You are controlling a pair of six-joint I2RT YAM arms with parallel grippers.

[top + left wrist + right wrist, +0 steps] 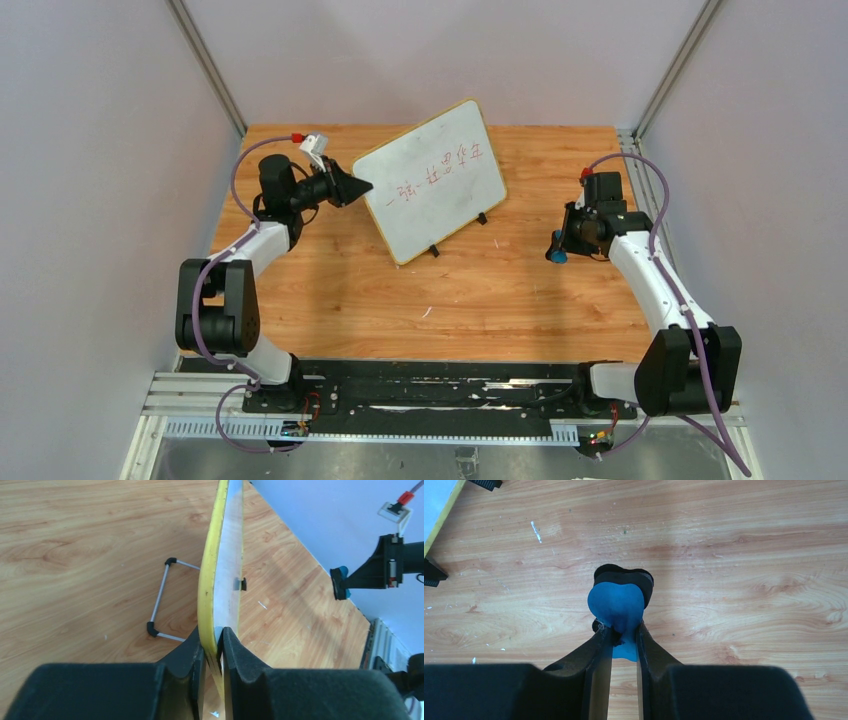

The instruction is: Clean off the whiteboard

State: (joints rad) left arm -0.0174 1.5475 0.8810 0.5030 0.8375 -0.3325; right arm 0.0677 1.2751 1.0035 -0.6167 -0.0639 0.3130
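Note:
The whiteboard [432, 181] stands tilted on small black feet at the back middle of the table, its yellow frame around red handwriting. My left gripper [362, 187] is shut on the board's left edge. Seen edge-on in the left wrist view, the whiteboard [220, 575] runs away from the left gripper [214, 645], its yellow rim pinched between the black pads. My right gripper [556, 249] hovers to the right of the board, apart from it, shut on a small blue eraser with a black underside [618, 602], which sticks out ahead of the right gripper [624, 630].
A wire stand leg [161, 600] props the board from behind. Grey walls enclose the wooden table [450, 300] on three sides. A black rail [430, 385] with both arm bases runs along the near edge.

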